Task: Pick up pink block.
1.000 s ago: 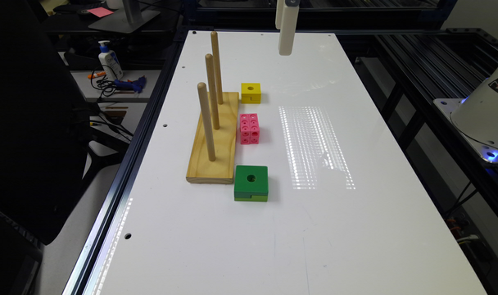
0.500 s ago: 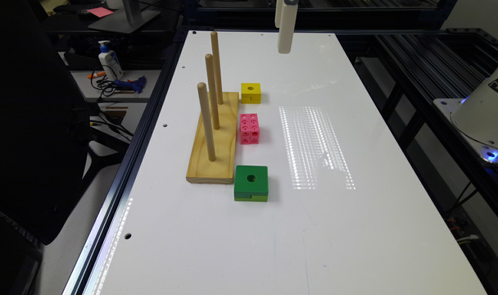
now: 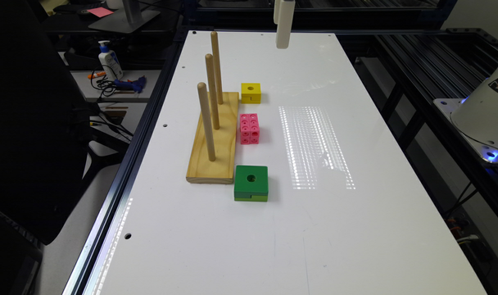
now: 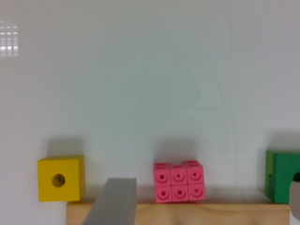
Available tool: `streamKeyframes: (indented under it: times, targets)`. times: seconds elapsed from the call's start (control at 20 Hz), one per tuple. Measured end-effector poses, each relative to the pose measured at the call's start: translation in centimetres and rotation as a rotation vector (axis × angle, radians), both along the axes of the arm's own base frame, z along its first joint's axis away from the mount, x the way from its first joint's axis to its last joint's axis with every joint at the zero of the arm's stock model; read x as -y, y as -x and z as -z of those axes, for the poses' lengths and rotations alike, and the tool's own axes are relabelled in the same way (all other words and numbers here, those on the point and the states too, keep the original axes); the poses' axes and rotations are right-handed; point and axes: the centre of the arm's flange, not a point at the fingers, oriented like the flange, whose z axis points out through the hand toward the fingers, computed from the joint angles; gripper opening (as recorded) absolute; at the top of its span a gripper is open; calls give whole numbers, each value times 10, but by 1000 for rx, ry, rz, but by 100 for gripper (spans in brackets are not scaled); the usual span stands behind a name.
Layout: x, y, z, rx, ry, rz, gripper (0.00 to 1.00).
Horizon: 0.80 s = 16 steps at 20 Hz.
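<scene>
1. From the exterior view: the pink block (image 3: 249,128) lies flat on the white table (image 3: 355,229), touching the edge of the wooden peg board (image 3: 214,139). The yellow cube (image 3: 250,92) and the green block (image 3: 251,182) also sit beside that board, one on each side of the pink block. The gripper (image 3: 282,41) hangs high up, well apart from the board.

2. From the wrist view: the pink block (image 4: 179,182) sits tight against the peg board (image 4: 178,213). The fingers are apart. I think the gripper should come straight down over the pink block and pinch its two free ends, because the board blocks one long side.
</scene>
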Motion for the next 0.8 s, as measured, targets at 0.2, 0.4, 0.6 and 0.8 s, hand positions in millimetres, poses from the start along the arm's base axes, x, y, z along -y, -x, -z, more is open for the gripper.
streamKeyframes:
  times: [0.2,0.4,0.6,0.8]
  targets:
    - [2,0,0,2,0,1,100]
    - [4,-1,5,-4,0,1,100]
    - [4,-6,36,-12,-1,0,100]
    - [4,-11,55,-13,-2,0,100]
